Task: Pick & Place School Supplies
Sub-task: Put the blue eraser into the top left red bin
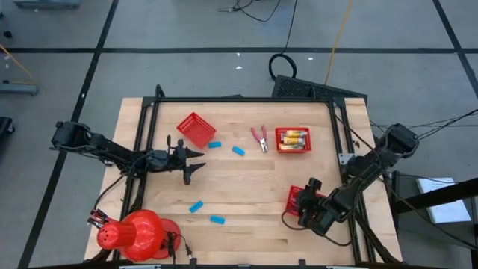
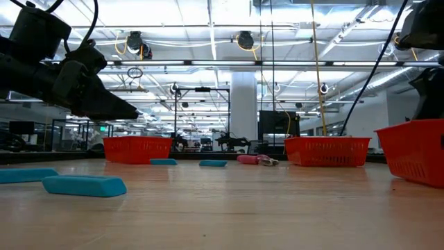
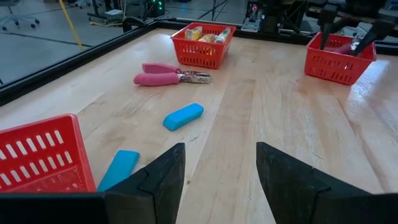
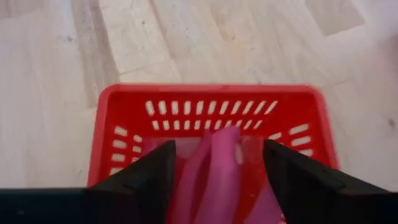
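Note:
My left gripper (image 1: 199,161) (image 3: 221,155) hangs open and empty above the bare wood, beside a red basket (image 1: 196,129). Two light-blue erasers (image 1: 214,145) (image 1: 238,150) lie ahead of it, and two more (image 1: 196,206) (image 1: 217,220) lie near the front edge. Pink-handled pliers (image 1: 260,137) (image 3: 168,76) lie flat on the table. My right gripper (image 1: 308,196) (image 4: 217,155) is open over another red basket (image 4: 124,106). Pink-handled pliers (image 4: 214,171) sit in that basket between the fingers. Yellow-and-white packets (image 1: 293,138) fill a third basket (image 1: 293,149). My right gripper points down into the basket, and its open fingers (image 4: 149,171) stand on either side of the pliers' pink handles (image 4: 208,155). I cannot tell whether they touch the handles. The pliers' lower part is hidden inside the basket.
A red dome-shaped object (image 1: 134,233) stands at the front left corner. A black frame (image 1: 239,99) runs around the wooden table. Bare wood (image 1: 254,187) lies between the two grippers.

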You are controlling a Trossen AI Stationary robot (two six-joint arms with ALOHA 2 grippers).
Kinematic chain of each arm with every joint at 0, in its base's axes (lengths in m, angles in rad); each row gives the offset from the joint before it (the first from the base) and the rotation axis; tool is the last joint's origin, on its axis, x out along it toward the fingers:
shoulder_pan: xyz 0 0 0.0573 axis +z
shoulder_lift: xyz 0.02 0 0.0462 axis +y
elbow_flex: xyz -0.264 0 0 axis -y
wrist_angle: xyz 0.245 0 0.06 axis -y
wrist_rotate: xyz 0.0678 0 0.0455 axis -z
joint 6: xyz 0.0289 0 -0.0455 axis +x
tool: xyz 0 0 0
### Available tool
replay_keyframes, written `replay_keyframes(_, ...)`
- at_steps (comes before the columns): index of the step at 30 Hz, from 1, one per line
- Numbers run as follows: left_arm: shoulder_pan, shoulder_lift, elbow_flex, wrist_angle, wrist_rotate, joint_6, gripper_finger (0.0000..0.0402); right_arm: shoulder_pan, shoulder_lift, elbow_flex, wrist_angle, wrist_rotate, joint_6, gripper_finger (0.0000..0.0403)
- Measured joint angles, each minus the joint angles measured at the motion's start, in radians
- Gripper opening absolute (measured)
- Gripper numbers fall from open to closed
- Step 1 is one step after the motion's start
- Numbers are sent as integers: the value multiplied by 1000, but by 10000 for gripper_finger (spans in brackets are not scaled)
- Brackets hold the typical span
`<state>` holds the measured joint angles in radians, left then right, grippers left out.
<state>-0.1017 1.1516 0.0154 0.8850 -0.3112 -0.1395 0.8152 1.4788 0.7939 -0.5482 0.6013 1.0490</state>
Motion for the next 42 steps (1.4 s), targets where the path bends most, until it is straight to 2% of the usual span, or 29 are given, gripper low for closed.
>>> replay_keyframes(5,0,0,55,-31,49,19,200,-37,-22,19,-1,32,-99,248)
replay_keyframes(11,9,11,266,-411,41,32,200,-83,-94,54,9,115,-287,242)
replay_keyframes(15,51,60,371,-548,27,48,200,-101,-148,55,53,146,-420,242)
replay_keyframes(21,136,217,501,-595,134,123,200,-102,-183,55,96,158,-573,243)
replay_keyframes(26,185,382,640,-665,230,220,201,-108,-184,55,96,163,-606,243)
replay_keyframes(35,244,628,901,-869,221,370,222,-109,-184,55,77,161,-635,243)
replay_keyframes(42,284,738,1009,-966,206,459,230,-109,-184,55,61,158,-635,242)
